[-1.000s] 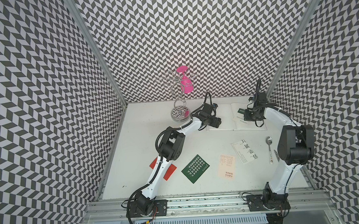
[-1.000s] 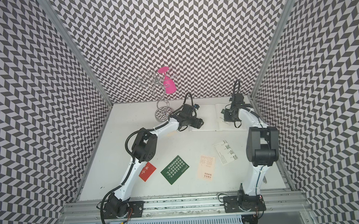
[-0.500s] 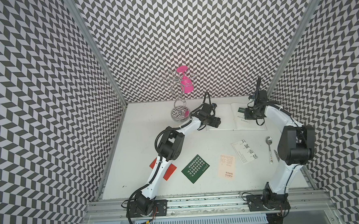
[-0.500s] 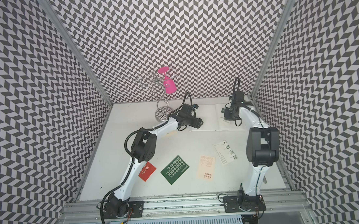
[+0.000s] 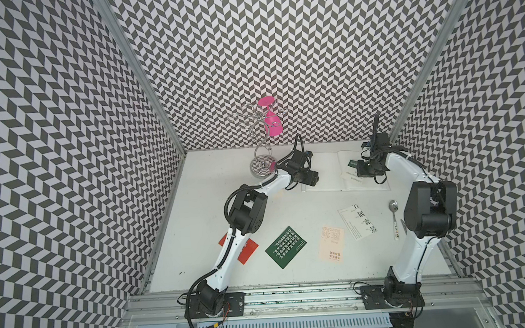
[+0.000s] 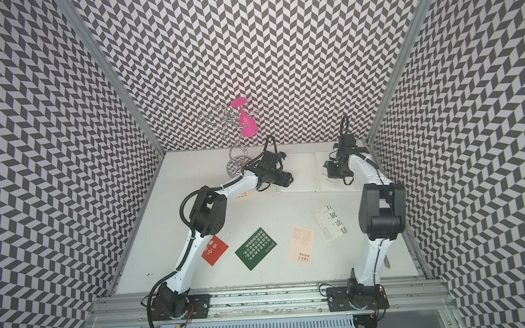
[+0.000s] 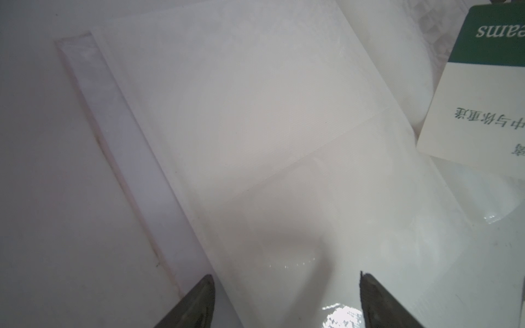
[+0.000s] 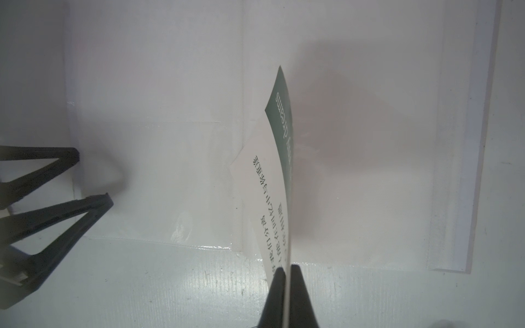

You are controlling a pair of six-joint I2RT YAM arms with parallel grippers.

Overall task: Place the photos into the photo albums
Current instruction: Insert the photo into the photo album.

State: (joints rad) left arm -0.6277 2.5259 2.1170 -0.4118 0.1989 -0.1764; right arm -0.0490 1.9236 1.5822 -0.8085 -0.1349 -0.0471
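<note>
The left pincer has shifted slightly left since a second ago. In both top views the open photo album (image 5: 326, 167) (image 6: 302, 175) lies at the worktop's (image 5: 211, 204) far edge, with the left pincer (image 5: 314, 180) at its left page and the right pincer (image 5: 360, 173) over its right page. At the left wrist, the left pincer (image 7: 285, 279) stands released over a clear sleeve (image 7: 255, 113). At the right wrist, the right pincer (image 8: 285, 268) is clenched on the white green-banded card (image 8: 270, 184), held on edge over the album.

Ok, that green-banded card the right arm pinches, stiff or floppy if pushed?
Probably springy, not rigid: the green-banded card bows in the right pincer. Likely light, given that small edge pinch. May skid on the album's glossy sleeve.
</note>
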